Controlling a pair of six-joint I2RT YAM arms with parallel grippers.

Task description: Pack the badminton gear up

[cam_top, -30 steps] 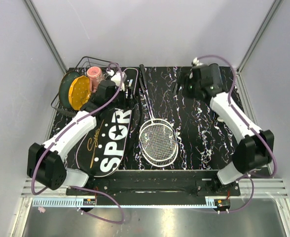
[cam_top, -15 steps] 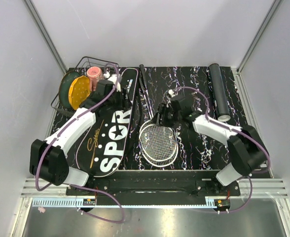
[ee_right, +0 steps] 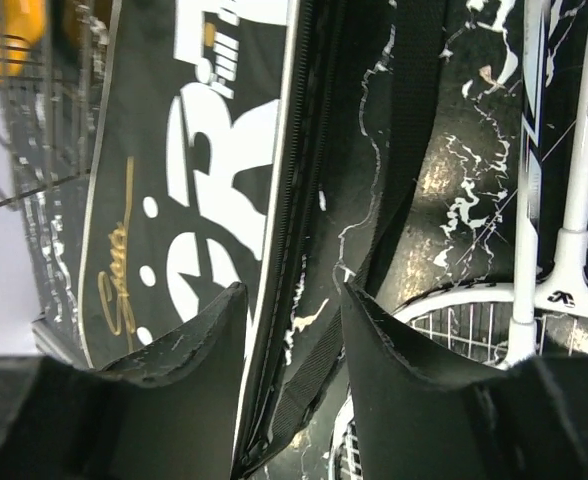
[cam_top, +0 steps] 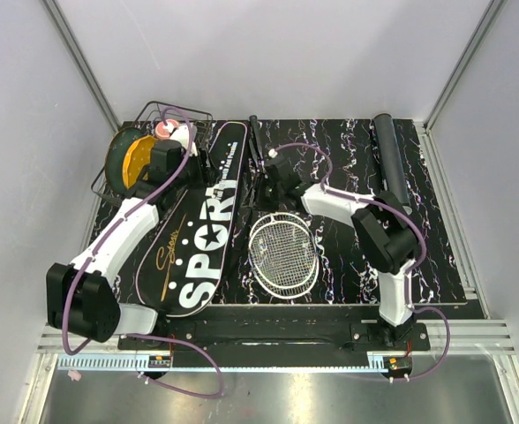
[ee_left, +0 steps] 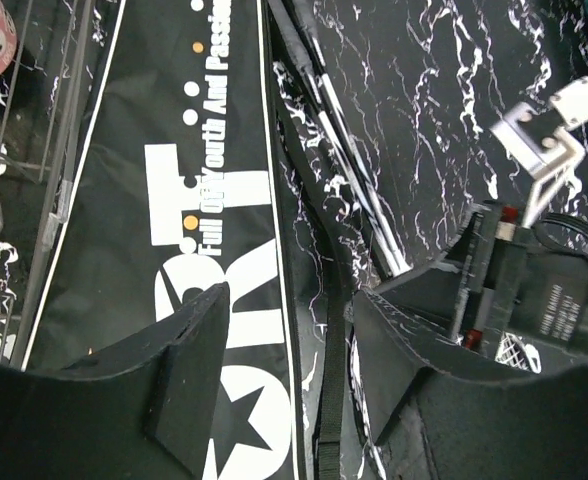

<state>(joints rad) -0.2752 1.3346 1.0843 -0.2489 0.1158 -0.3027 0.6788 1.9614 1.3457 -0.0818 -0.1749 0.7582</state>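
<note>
On the black marble table [cam_top: 357,256], the right gripper [ee_right: 294,300] has swung left to join the left gripper [ee_left: 289,340] at the SPORT bag [cam_top: 198,256], both part-open, holding nothing yet.

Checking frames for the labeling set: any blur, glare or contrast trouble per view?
Top external: sharp, evenly lit; black tube blends into the dark marbled table. Left wrist: bag lettering crisp, near end effector fingers dark and soft. Right wrist: racket shaft stands out bright; yellow plate at the corner blurred.
</note>
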